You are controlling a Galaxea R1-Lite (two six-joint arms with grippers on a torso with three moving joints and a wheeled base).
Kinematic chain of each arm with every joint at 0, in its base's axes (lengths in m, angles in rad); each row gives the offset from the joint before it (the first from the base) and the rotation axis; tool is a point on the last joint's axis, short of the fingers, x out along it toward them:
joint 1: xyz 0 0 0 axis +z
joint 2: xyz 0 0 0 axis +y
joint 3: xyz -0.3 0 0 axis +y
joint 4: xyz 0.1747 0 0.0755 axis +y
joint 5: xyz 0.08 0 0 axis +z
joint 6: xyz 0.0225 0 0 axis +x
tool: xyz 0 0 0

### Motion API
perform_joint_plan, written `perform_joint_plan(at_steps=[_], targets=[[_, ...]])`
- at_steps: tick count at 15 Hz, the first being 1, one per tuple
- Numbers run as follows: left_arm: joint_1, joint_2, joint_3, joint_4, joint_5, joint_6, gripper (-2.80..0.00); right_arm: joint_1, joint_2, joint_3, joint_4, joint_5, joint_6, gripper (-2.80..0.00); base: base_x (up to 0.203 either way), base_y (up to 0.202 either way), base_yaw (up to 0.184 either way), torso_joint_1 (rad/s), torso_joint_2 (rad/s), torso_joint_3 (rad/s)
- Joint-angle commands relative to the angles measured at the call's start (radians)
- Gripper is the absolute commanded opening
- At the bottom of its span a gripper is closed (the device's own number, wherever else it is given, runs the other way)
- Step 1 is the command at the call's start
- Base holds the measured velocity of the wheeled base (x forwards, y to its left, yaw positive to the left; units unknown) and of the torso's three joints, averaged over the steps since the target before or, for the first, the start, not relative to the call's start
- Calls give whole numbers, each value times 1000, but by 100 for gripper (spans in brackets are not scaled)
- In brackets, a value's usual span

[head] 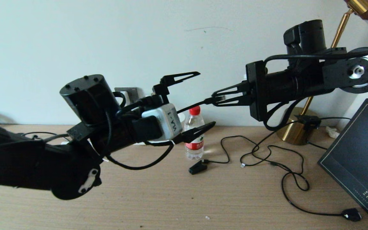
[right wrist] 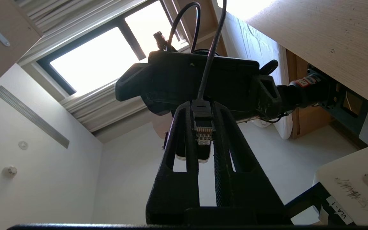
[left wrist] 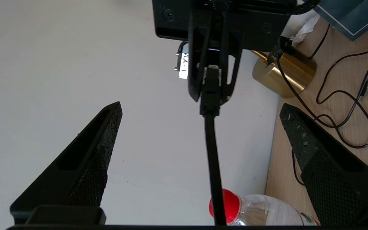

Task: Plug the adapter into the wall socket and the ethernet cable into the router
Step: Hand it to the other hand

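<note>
Hanging above the desk at the left, with the left gripper (head: 207, 97) spread wide and grasping nothing. Showing "VLA-1" on the white wrist module (head: 168, 123) just behind it. Half hiding the wall socket (head: 130, 92), a grey plate on the wall behind that arm. Not finding the adapter or the router for certain in any view.

Running between the spread left fingers (left wrist: 85, 166), without touching them: the ethernet cable (head: 190, 107), its long axis lying roughly level and pointing across towards the right arm. Standing below it on the desk: a water bottle (head: 194, 140) with a red cap and a red label too small to read.

Clenching on the cable's connector (right wrist: 203, 127) with the right gripper (head: 216, 97), clear tip facing back towards that wrist. Judging the right arm to be carrying the plug, and the left, nearly tip to tip with it, to be placed for a handover or regrasp along the cable.

Leaning at the far right: a dark board (head: 356, 159) with pale characters, not legible.
</note>
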Motion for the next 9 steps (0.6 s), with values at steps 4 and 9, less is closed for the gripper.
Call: perform_joint_plan(at_steps=[4,9], targets=[[0,4,3,-9,-6,4,-280,2,-1,-2,0,6,8,-280,0,0,0,0,0,0],[-7,1,3,-9,-4,3,-280,2,2,-2,-2,6,7,-280,0,0,0,0,0,0]])
